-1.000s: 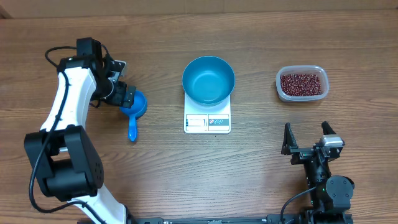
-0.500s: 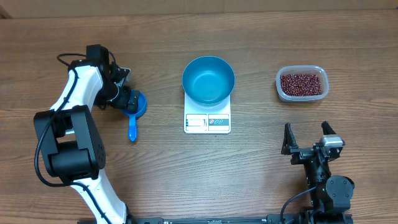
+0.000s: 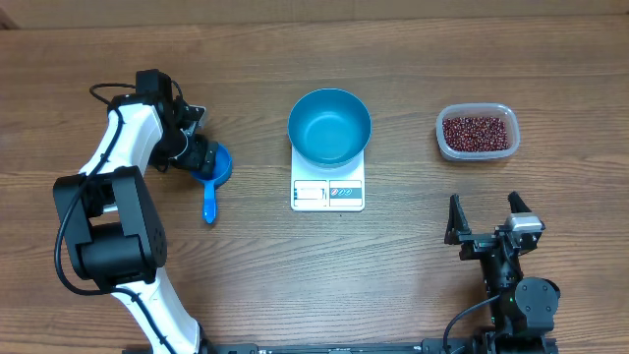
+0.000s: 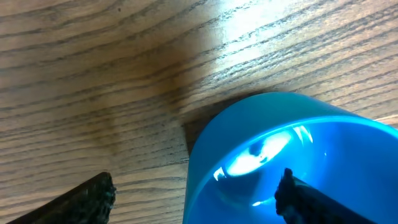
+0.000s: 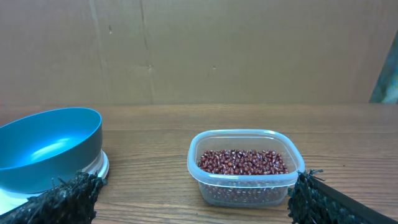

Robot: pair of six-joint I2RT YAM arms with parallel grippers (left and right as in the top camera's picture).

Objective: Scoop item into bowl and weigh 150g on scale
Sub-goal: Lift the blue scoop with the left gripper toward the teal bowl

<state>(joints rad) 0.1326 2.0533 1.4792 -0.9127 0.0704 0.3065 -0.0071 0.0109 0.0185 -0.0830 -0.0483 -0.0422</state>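
Observation:
The bright blue bowl stands empty on the white scale at the table's middle. The dark red-brown beans lie in a clear plastic tub at the right. At the left, a small blue scoop rests on the wood, handle toward the front. My left gripper is open and straddles the scoop cup's wall, with one finger outside on the wood and the other inside the cup. My right gripper is open and empty, in front of the tub.
A brown cardboard wall closes off the back of the wooden table. The left arm's white links reach across the left side toward the scoop.
The left arm's lower links swung to the right while its gripper came down to the scoop cup. The right arm, bowl, scale and tub have not moved.

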